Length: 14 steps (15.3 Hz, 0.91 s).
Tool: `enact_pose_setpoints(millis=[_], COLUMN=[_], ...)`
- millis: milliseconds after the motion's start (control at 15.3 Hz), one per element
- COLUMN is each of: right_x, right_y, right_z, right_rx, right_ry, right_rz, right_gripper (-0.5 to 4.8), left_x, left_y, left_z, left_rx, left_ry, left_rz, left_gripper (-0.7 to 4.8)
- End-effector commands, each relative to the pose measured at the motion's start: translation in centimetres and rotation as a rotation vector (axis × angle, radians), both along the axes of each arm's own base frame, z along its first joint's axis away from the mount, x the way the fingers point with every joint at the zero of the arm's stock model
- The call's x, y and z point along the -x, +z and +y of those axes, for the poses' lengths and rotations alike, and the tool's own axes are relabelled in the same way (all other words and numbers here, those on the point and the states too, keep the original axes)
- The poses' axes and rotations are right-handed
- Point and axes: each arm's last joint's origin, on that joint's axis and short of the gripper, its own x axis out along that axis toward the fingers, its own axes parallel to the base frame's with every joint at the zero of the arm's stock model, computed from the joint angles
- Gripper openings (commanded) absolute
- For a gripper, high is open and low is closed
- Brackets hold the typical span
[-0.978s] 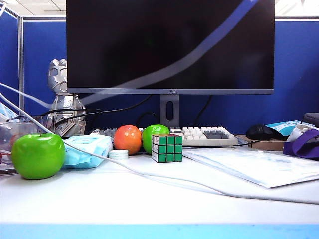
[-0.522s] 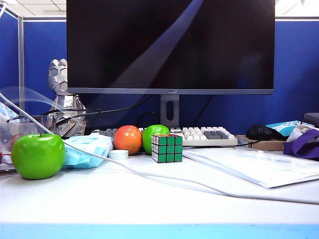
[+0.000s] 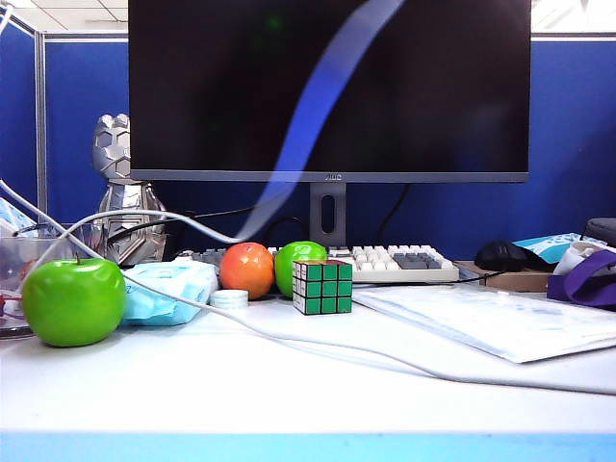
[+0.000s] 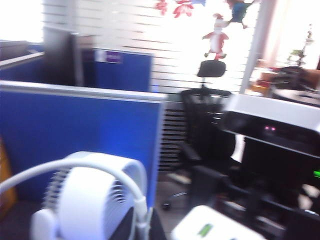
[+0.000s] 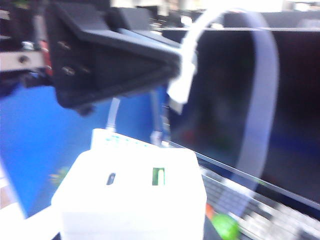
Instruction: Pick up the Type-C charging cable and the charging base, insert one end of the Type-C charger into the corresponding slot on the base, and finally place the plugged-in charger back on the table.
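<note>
Neither gripper shows in the exterior view. In the right wrist view the white charging base [image 5: 130,197] fills the foreground, lifted in front of the monitor, and my right gripper holds it from below, its jaws hidden under the block. Two ports face outward on the base. Just above it hangs my black left gripper [image 5: 172,67], shut on the white plug [image 5: 181,89] of the Type-C charging cable [image 5: 260,100]; the plug is apart from the base. The left wrist view shows my left gripper [image 4: 142,226] pinching the cable [image 4: 75,165], with the base [image 4: 215,229] beside it. The cable [image 3: 318,87] streaks blurred across the monitor, above the table [image 3: 289,395].
On the desk stand a green apple [image 3: 73,300], a blue tissue pack [image 3: 168,289], a red apple [image 3: 247,269], a Rubik's cube [image 3: 321,286] and a keyboard [image 3: 404,262]. A longer white cord [image 3: 289,339] crosses the top; a plastic sleeve [image 3: 500,322] lies right.
The blurred cable in front of the monitor has swung from a shallow slant to a steeper one. A loop of it now hangs by the silver figurine at the left. Desk objects are unmoved.
</note>
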Motion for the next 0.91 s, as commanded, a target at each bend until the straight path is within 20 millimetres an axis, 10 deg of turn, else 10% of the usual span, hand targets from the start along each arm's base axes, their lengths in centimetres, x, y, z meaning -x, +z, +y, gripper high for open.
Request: enact_pose_setpoints(millis=[65,913], right_x=[-0.3,-1.5], right_y=[0.3,1.4], right_z=[0.2,0.9], right_rx=[-0.009,-0.071], right_ry=[0.030,0.179], right_rz=[-0.024,-0.068], right_gripper=[-0.01,-0.01], left_x=[0.8,1.8], left_y=[0.9,1.3], left_z=[0.4,0.0], left_rx=[0.044,0.074], left_ry=[-0.138,-0.257], left_rz=[-0.056,-0.110], left_gripper=[-0.06,-0.06])
